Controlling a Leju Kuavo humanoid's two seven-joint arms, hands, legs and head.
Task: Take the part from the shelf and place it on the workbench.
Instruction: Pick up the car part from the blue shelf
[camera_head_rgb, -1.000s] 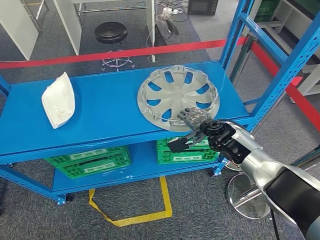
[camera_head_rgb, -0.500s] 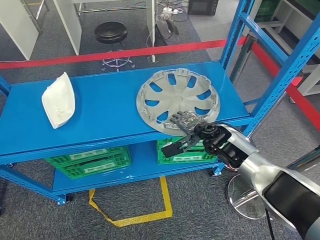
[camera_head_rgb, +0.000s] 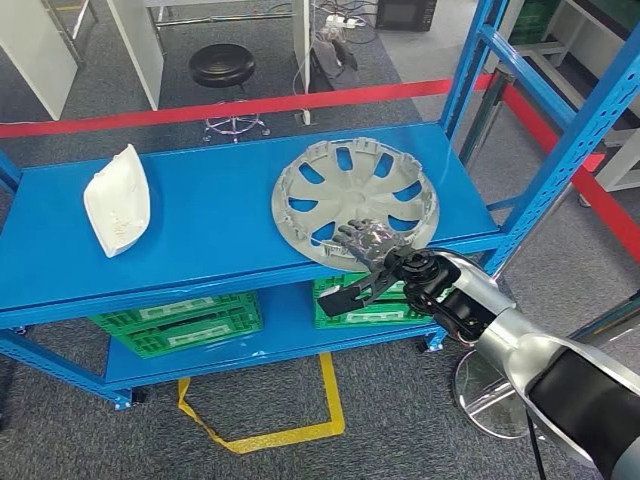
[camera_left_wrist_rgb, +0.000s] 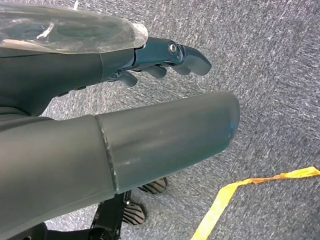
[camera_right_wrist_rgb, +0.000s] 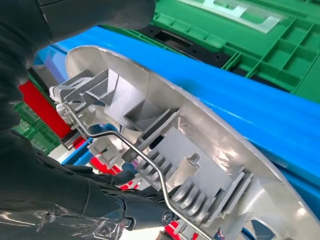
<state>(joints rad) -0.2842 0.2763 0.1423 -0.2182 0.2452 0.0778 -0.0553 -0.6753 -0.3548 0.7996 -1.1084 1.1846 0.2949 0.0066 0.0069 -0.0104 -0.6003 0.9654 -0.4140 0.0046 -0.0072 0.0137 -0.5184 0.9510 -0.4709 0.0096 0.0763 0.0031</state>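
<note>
**Right hand on the near rim of the wheel cover at the blue shelf**

The blue shelf stands on grey carpet, its upper deck a flat painted sheet framed by slotted blue uprights at the far right end. Beyond the shelf a red barrier belt runs across the room, and past it stand a black round stool and pale furniture legs. Yellow tape marks the carpet in front of the shelf. On the shelf's lower deck sit two green crates, one under each half of the upper deck.

The part is a silver wheel cover, round, with curved spokes and blue showing through its openings. It lies on the right half of the shelf's upper deck, its near edge overhanging the shelf's front lip. The right wrist view shows its underside: ribbed clips and a thin wire ring running round inside the rim.

The right hand is open around that overhanging edge, fingers laid over the top face and the thumb below the rim.

A white curved shell rests on the left half of the same deck, well apart from the cover.

The left hand hangs over carpet, fingers loosely extended and holding nothing.
</note>
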